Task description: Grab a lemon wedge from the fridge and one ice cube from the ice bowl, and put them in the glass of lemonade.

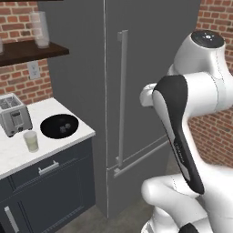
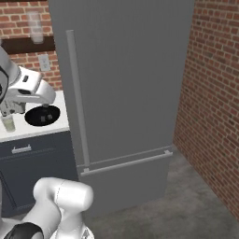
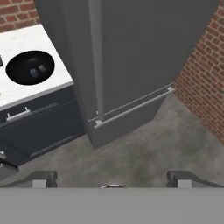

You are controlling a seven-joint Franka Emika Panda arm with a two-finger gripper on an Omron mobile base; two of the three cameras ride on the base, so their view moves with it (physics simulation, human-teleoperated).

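On the white desk (image 1: 68, 136) at the left stand the glass of lemonade (image 1: 31, 141), a small clear tumbler of pale yellow-green liquid, and just beside it to the right the ice bowl (image 1: 59, 126), wide, shallow and black, with 2 pale cubes lying in it. A toaster (image 1: 14, 114) sits behind the glass. Right of the desk rises the fridge (image 1: 145, 68), matte grey, its door shut, the long vertical handle (image 1: 122, 95) untouched. The lemon wedge would be inside, so it cannot be seen. Judging from this, step 1 is barely begun: the door must be opened first. The fingers (image 3: 113, 177) stand wide apart and hold nothing, well apart from the door and looking down at the floor before it. The next move calls for bringing them up to the bar handle, closing around it and pulling the door open.
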